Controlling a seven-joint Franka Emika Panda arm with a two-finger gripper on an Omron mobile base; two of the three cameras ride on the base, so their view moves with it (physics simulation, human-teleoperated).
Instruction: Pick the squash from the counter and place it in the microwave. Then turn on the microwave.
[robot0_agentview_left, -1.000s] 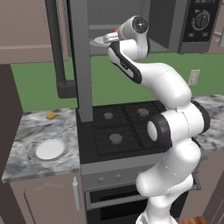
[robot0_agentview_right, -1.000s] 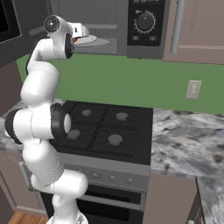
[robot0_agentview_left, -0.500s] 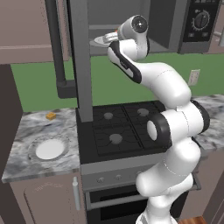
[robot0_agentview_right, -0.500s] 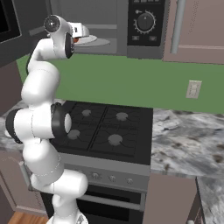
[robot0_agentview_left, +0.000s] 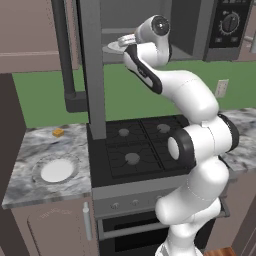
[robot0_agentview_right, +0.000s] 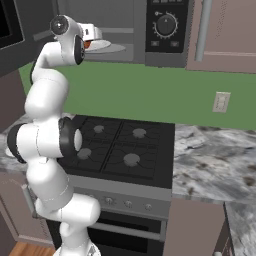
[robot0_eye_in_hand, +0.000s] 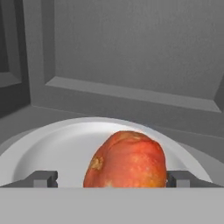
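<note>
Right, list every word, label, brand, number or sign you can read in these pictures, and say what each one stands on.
No text can be read anywhere.
Microwave control panel: small pale marks ring the round dial, too small and blurred to read.
Stove front: plain knobs, no markings to make out.
Wall outlet: blank.
Squash and its white plate: no label.

- Microwave (robot0_eye_in_hand: 131, 52) cavity: bare room above and behind the squash (robot0_eye_in_hand: 127, 161), up to the back wall.
- Squash sits on the white plate (robot0_eye_in_hand: 52, 148), between the gripper (robot0_eye_in_hand: 113, 178) fingertips, the left one standing apart from it, the right one right against its side.
- Open door (robot0_agentview_left: 92, 65) hangs left of the cavity, its long handle (robot0_agentview_left: 62, 50) blocking passage that side.
- Stove (robot0_agentview_left: 135, 150) top below is unobstructed.
</note>
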